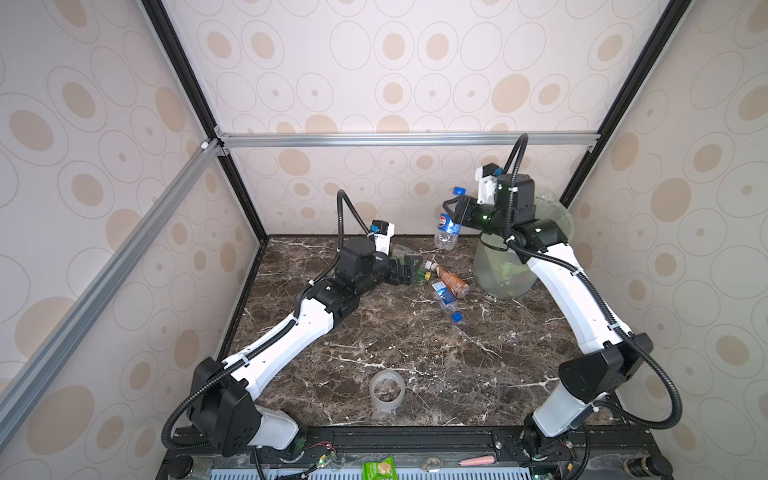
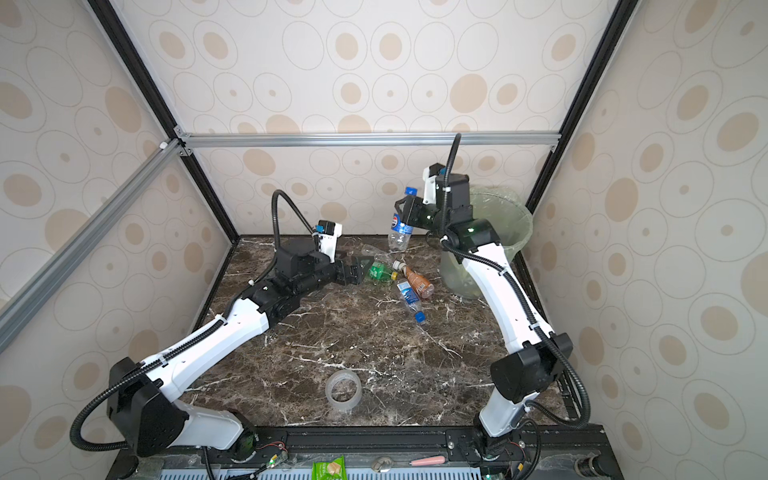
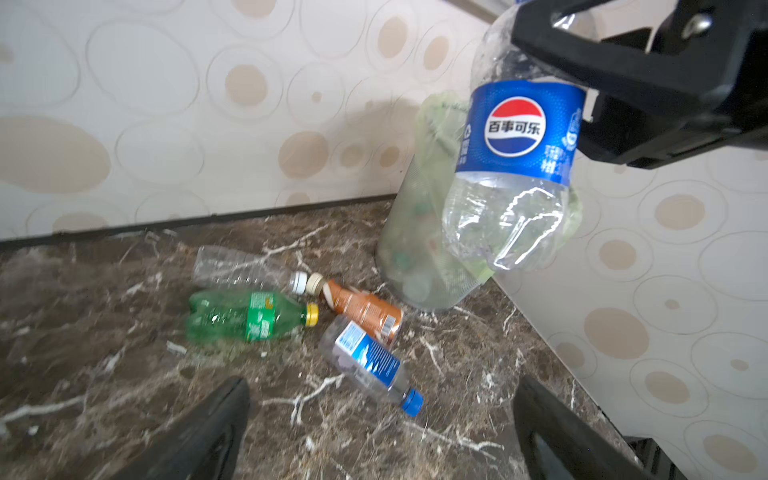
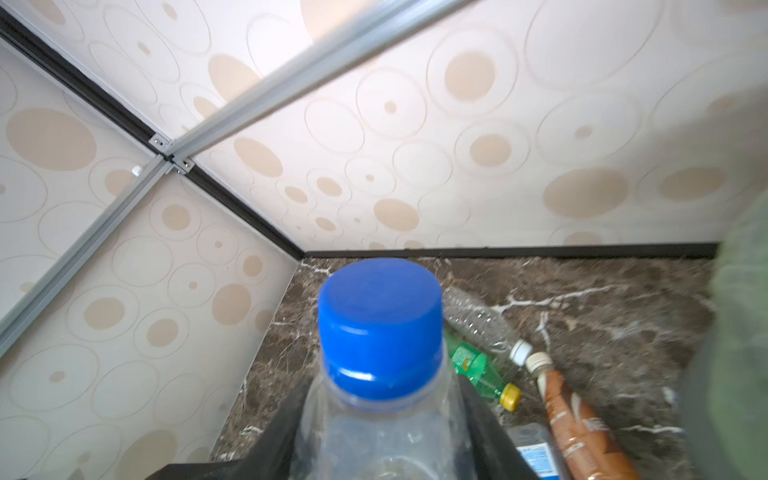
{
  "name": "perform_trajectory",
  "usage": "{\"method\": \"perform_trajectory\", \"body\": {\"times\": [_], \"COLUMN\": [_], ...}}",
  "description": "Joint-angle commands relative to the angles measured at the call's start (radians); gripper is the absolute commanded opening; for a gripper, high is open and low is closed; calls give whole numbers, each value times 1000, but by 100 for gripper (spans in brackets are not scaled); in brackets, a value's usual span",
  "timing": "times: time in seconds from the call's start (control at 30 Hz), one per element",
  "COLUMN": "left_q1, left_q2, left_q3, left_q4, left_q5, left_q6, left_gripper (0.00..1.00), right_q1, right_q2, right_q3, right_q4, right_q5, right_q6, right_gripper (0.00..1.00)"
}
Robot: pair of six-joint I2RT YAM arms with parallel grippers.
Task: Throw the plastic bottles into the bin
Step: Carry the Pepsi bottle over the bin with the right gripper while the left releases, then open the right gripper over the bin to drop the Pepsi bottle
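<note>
Soft, even white light fills both top views; shadows on the marble tabletop (image 1: pixel 415 345) are faint and diffuse. In my right wrist view the blue cap (image 4: pixel 380 328) looms slightly soft and the bin (image 4: pixel 739 332) is a green blur. In my left wrist view white glints streak the clear bottle (image 3: pixel 511 224).

left arm (image 1: pixel 286 345) raised, stretched forward | left fingers (image 3: pixel 208 428) spread wide | right arm (image 1: pixel 582 299) raised | right fingers (image 3: pixel 582 58) clamped on bottle (image 3: pixel 515 129)

A blue cap and label are seen on the clear bottle (image 1: pixel 447 224); the tabletop (image 1: pixel 415 345) is brown (white-veined).
</note>
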Motion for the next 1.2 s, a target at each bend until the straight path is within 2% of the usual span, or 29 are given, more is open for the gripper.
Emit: {"method": "perform_trajectory", "body": {"times": [0.0,0.2,0.3,0.53,0.6,0.67,0.7,0.77,0.87,0.97,1.17], "left_q1": [-45,-136,-162,-180,-180,-181,-181,-181,-181,-181,-181], "left_q2": [69,223,268,295,294,288,285,272,243,226,229], "left_q3": [157,411,492,511,501,484,479,462,415,377,356], "left_q4": [14,0,4,9,0,-8,-12,-22,-18,-9,0], "left_q5": [20,25,26,14,7,-3,-6,-18,-37,-43,-38], "left_q6": [84,172,192,208,211,214,215,217,224,224,200], "left_gripper": [99,99,99,99,99,99,99,99,99,99,99], "right_q1": [0,0,0,-19,-63,-171,-213,-278,-273,-272,-272], "right_q2": [-74,-138,-171,-187,-167,-129,-92,-8,-14,-82,-70], "right_q3": [117,226,253,206,155,63,52,85,84,22,71], "right_q4": [-120,-121,-97,-34,-23,7,-16,-120,-141,-57,-113], "right_q5": [164,343,383,491,487,458,441,440,504,489,479], "right_q6": [-181,-360,-428,-532,-518,-463,-424,-355,-361,-359,-356], "right_gripper": [45,45,45,46,47,48,52,79,100,100,100]}}
